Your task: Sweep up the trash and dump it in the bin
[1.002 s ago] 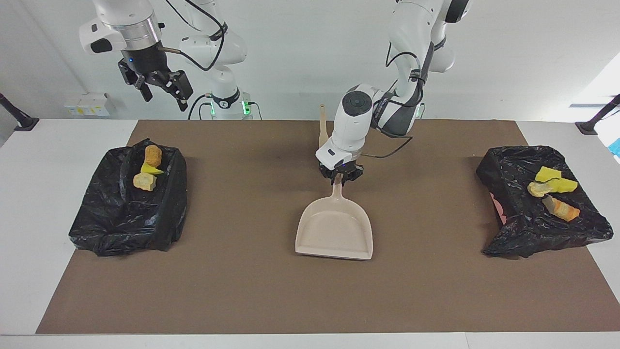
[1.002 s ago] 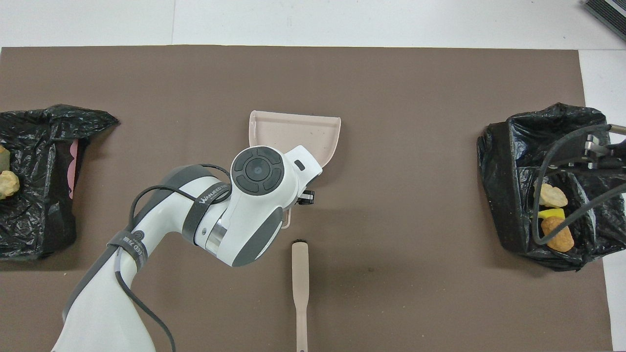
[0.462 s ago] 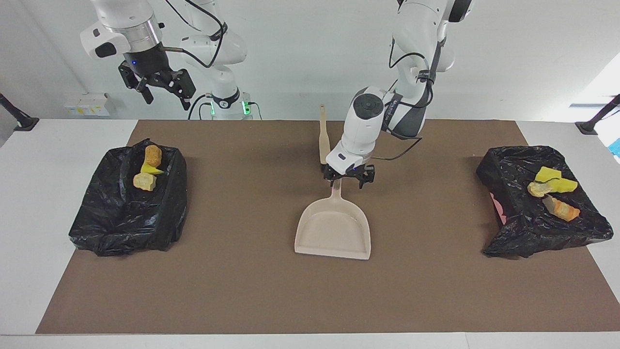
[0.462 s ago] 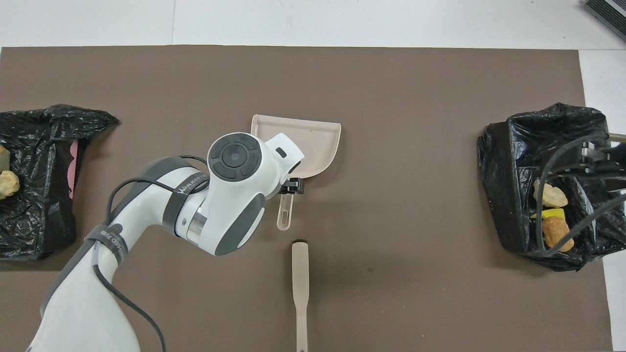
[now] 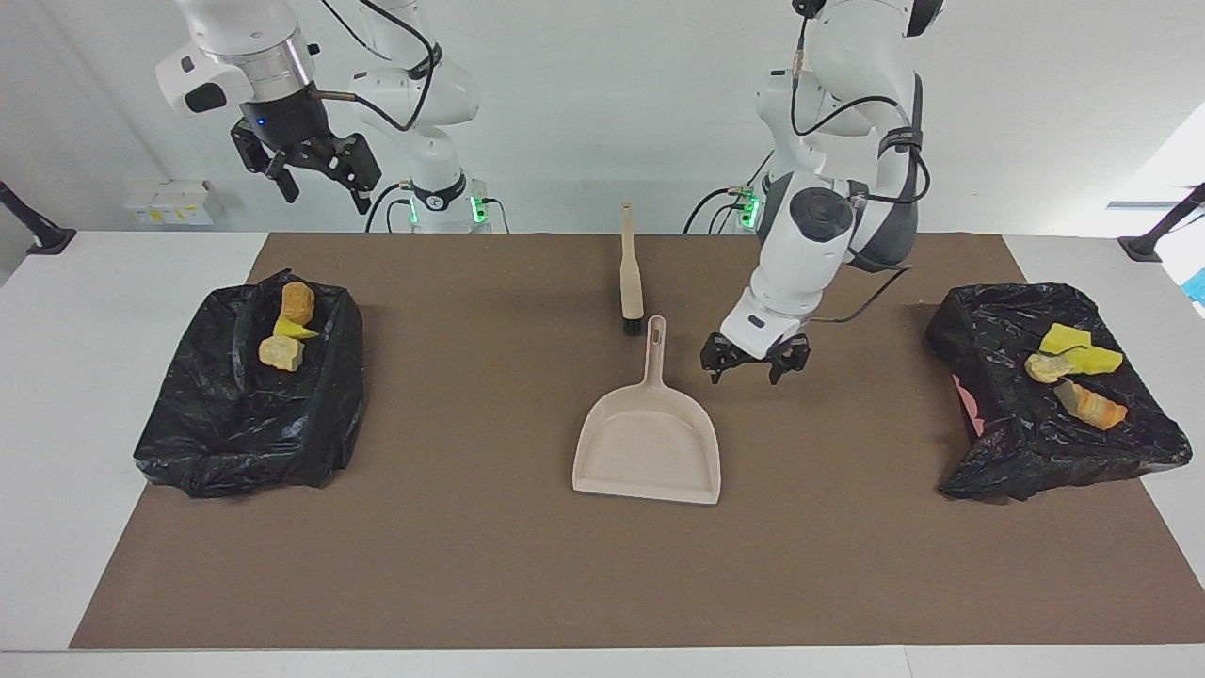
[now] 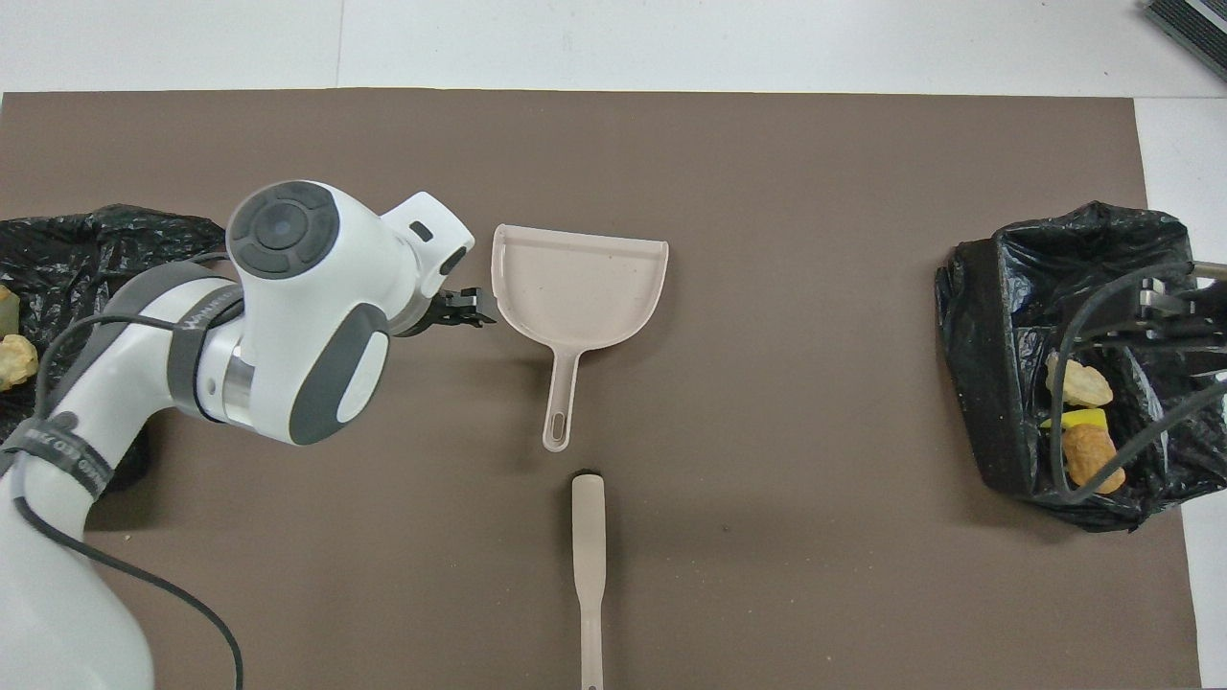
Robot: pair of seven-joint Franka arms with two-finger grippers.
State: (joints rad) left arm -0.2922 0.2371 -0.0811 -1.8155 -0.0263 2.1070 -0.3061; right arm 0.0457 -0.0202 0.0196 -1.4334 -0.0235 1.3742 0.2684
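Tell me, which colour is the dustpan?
Pale beige; the dustpan shows best in the overhead view.

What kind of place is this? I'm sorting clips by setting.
Probably a robot lab bench, not a home: a white table with a brown mat, two arms mounted at its edge, and staged props, a dustpan and bag-lined bins holding trash.

Centre of frame: dustpan point(image 5: 648, 443) and brush point(image 5: 630, 271) lie end to end; you pass either side.
Frame edges: two bagged bins point(image 5: 252, 386) point(image 5: 1050, 395) block you.
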